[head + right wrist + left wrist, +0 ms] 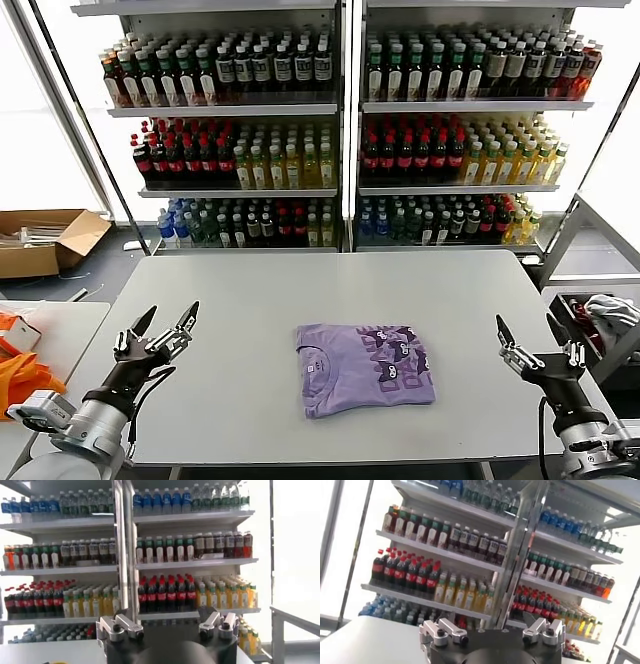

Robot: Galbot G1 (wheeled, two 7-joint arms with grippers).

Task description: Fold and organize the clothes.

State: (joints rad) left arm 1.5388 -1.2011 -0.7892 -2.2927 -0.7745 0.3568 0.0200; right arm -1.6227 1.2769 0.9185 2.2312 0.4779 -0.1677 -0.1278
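Note:
A lavender T-shirt (pixel 365 368) lies folded into a rectangle on the grey table (pixel 250 300), a little right of the middle, with its dark purple print facing up on its right half. My left gripper (pixel 167 321) is open and empty, raised above the table's front left part, well left of the shirt. My right gripper (pixel 531 330) is open and empty, raised at the table's front right edge, right of the shirt. Both wrist views face the drink shelves and do not show the shirt.
Shelves of bottled drinks (pixel 340 130) stand behind the table. An orange bag (pixel 25 375) lies on a side table at the left, with a cardboard box (pixel 45 240) on the floor behind it. A bin holding a grey-white cloth bundle (pixel 610 312) stands at the right.

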